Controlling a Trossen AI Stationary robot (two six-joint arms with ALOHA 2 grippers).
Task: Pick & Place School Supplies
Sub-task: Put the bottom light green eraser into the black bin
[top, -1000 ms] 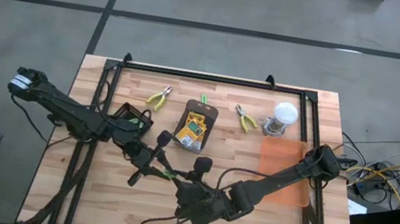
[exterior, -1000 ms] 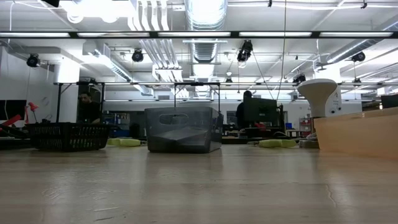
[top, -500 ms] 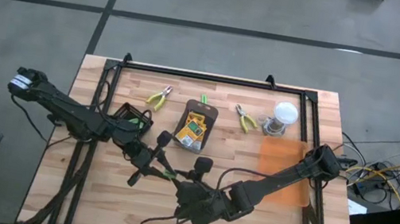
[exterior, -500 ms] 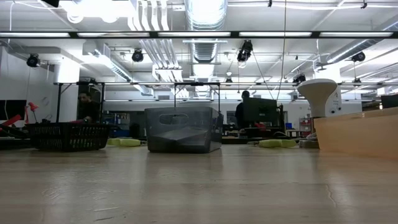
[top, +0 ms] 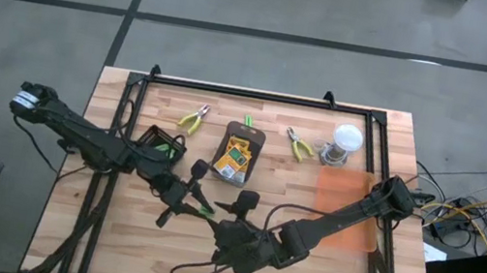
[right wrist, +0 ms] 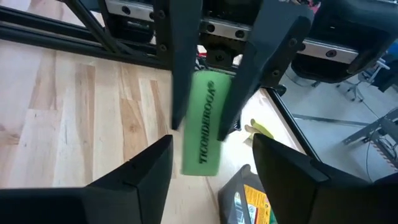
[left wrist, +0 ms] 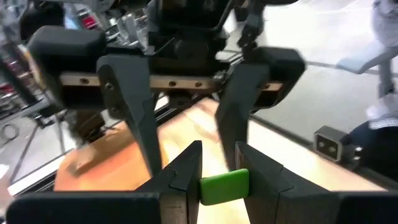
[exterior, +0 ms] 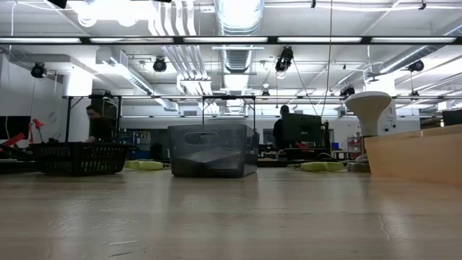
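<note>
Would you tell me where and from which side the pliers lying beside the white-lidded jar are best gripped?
Probably from straight above, closing across the two yellow-green handles of the pliers: they lie flat on the table, clear of the jar, and the handles are the widest part showing.

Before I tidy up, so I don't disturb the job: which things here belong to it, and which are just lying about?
Job: green stick gripped in the left hand; two pliers; crayon boxes.
Lying about: clear jar; dark grey tray under the boxes; black basket; orange sheet.
</note>
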